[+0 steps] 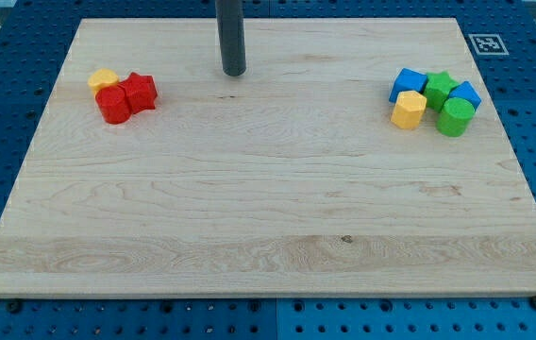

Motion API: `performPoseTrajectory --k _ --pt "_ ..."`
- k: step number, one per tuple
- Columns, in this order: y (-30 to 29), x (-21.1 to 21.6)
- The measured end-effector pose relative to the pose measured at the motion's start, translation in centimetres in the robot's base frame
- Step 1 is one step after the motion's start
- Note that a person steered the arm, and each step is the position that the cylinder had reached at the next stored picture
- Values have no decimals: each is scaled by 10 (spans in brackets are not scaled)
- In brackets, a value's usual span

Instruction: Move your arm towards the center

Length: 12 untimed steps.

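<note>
Near the board's (268, 189) top edge, my tip (234, 72) stands apart from both block clusters.

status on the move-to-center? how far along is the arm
Done: nothing clear yet. In hand: my tip sits near the view's top edge of the wooden board, left of the midline, touching no blocks. Left: travel toward the view's bottom and slightly right to reach the board's center.

The pale wooden table (268, 208) shows light straw-coloured grain with one small dark knot. The straight rod ending in my tip (234, 73) is dark grey. Blocks: a yellow-orange block (103, 78), a red cylinder (113, 104), a red star-shaped block (140, 91), a blue block (406, 82), a green star-shaped block (440, 86), another blue block (466, 93), a yellow hexagonal block (408, 110), and a green cylinder (455, 117).
</note>
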State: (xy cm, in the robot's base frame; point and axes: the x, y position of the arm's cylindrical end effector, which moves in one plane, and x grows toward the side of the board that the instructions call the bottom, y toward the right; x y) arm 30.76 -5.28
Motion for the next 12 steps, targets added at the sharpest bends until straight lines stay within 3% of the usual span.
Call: performPoseTrajectory --k 4,6,8,11,12 --pt "15 6" --pt "104 -13" --pt "130 -13" --pt "111 76" --pt "111 76"
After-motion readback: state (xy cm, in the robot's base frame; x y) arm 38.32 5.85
